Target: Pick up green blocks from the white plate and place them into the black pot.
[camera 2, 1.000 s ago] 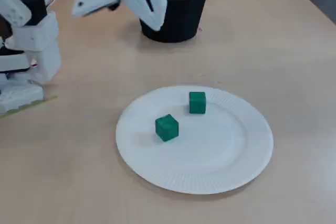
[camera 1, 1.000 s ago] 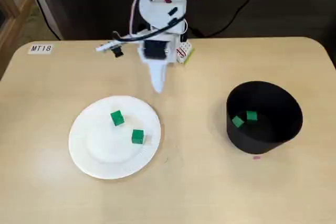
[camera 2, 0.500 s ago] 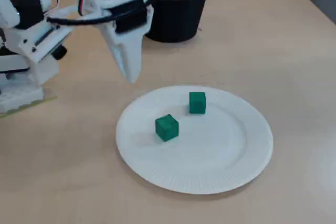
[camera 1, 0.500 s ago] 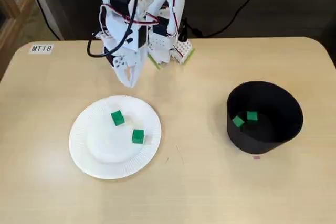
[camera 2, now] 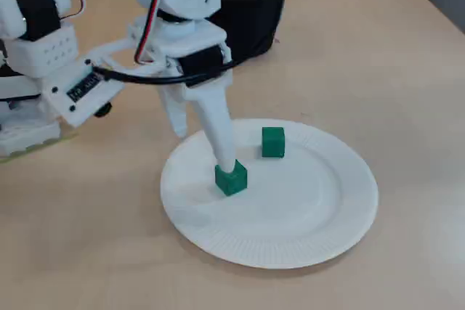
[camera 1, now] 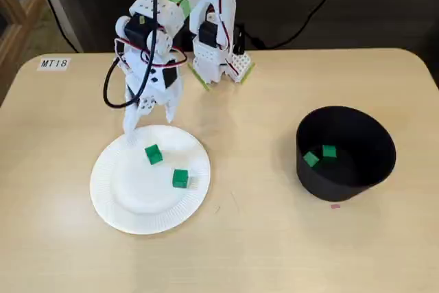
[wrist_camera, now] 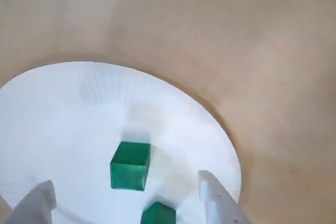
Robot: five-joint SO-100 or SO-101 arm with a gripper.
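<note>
A white plate point(camera 1: 116, 200) point(camera 2: 320, 230) point(wrist_camera: 63, 108) holds two green blocks. One block point(camera 1: 153, 154) point(camera 2: 231, 178) lies nearer the arm, the other point(camera 1: 180, 178) point(camera 2: 273, 141) further in. My gripper point(camera 1: 150, 123) point(camera 2: 203, 149) point(wrist_camera: 126, 203) is open and empty, low over the plate's edge on the arm's side. In the side fixed view one fingertip point(camera 2: 227, 161) sits just above the nearer block. The wrist view shows a block point(wrist_camera: 130, 165) ahead between both fingers. The black pot point(camera 1: 370, 169) point(camera 2: 251, 12) holds two green blocks point(camera 1: 320, 155).
The arm's base point(camera 1: 216, 60) stands at the table's back edge, with cables looping beside the gripper. A label reading MT18 point(camera 1: 53, 63) lies at the back left. The pot sits well right of the plate in the overhead-like fixed view.
The arm swung from the table's middle toward the plate and came down. Its gripper, shut before, now stands open over the plate's edge. The blocks have not moved.
</note>
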